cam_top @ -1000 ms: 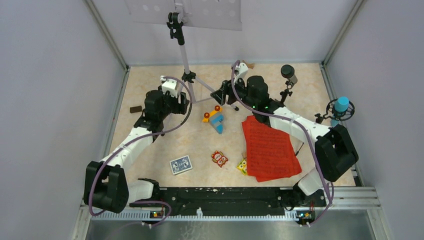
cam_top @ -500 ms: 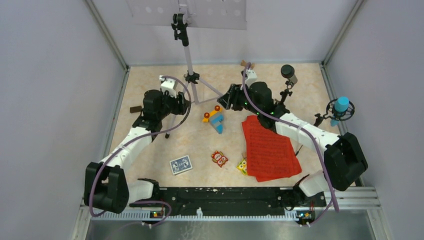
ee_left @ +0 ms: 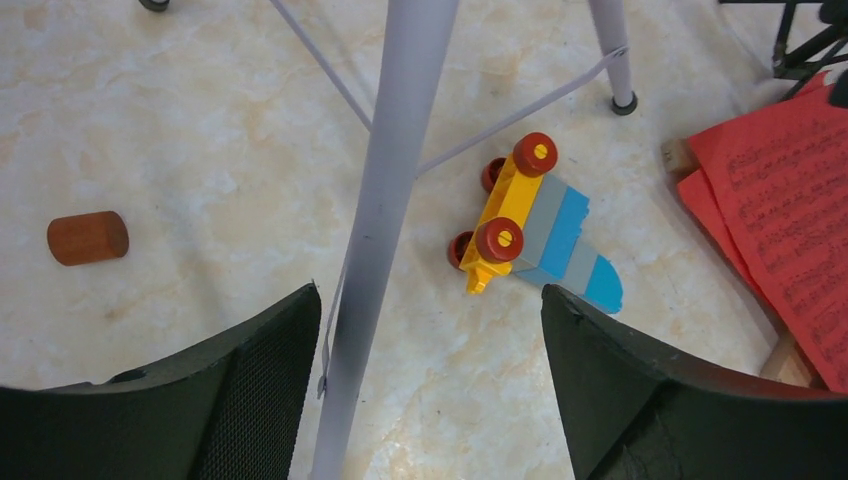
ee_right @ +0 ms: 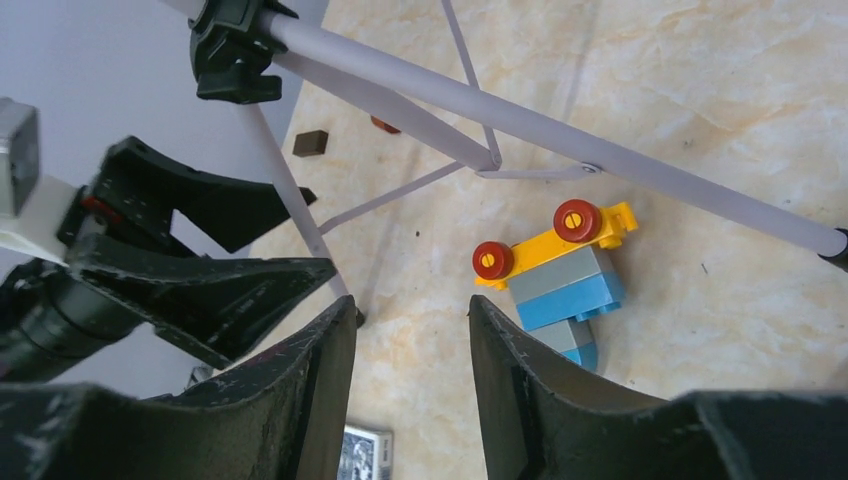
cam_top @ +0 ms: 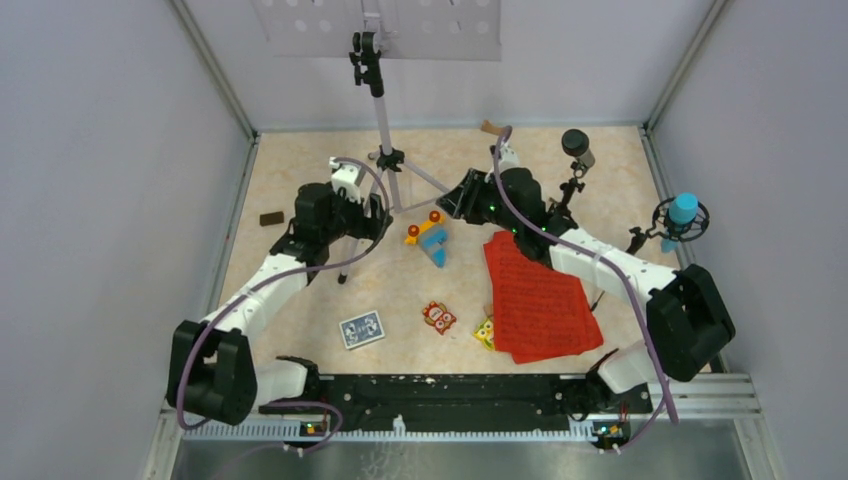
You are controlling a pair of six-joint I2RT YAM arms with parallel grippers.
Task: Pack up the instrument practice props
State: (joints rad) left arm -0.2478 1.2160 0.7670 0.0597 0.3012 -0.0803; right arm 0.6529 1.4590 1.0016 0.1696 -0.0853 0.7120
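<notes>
Stand: the music stand is standing upright at 12 o'clock of the table. Its punched desk is leaning toward the back wall and its silver legs are splaying out below the hub.
Left gripper: the left gripper is hovering low at 10 o'clock of centre with its jaws spread wide. It is straddling one leg of the stand. The leg is running close along the 9 o'clock finger; whether they are touching cannot be told.
Right gripper: the right gripper is hanging at 12 to 1 o'clock of centre and pointing toward 9 o'clock at the stand's legs. Its jaws are standing partly apart and pinching nothing.
Sheets: the red sheets are lying flat at 4 o'clock, their far corner passing under the right arm.
Mics: the dark mic is sitting on a black tripod at 1 o'clock. The blue mic is sitting at 3 o'clock by the right wall, on the second tripod.
Toy car: the yellow car is lying on blue blocks between the two grippers, near the stand's feet.
Cards: the deck is lying at 7 o'clock.
Cylinder: a brown cylinder is lying at 9 o'clock of the held-off leg, well apart from it.
</notes>
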